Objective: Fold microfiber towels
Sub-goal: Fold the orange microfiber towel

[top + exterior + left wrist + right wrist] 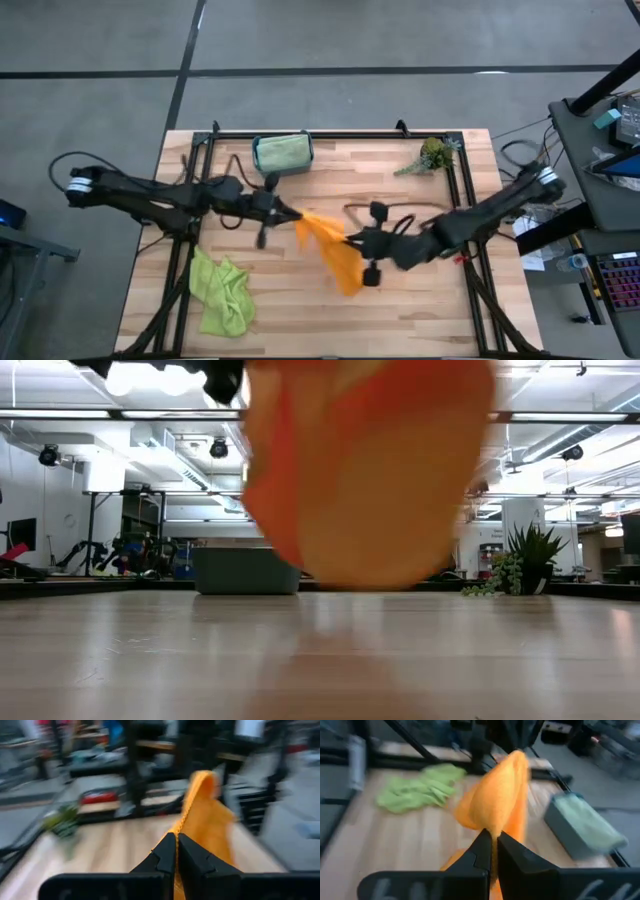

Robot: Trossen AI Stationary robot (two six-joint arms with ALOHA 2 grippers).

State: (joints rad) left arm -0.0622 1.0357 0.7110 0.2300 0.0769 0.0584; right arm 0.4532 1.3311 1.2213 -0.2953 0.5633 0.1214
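Observation:
An orange towel hangs between my two grippers over the middle of the table. My left gripper is shut on its left end and my right gripper is shut on its right part. In the low view the orange towel hangs with its lower edge above the tabletop. A lime green towel lies crumpled on the table at the near left. A pale sage green towel lies in the teal bin at the far edge. My left gripper pinches an edge of the orange towel between its two shut fingers, coming level from the table's left. The cloth runs away from the fingertips and hangs clear of the table. My right gripper pinches a bunched part of the orange towel between its two shut fingers, coming from the table's right and slanting a little down. One layer or several, I cannot tell. Cloth rises beyond the fingertips and also hangs below them.
A green plant sprig lies at the far right of the table. Black frame rails run along the table's left, right and far sides. Bare wood shows at the near right.

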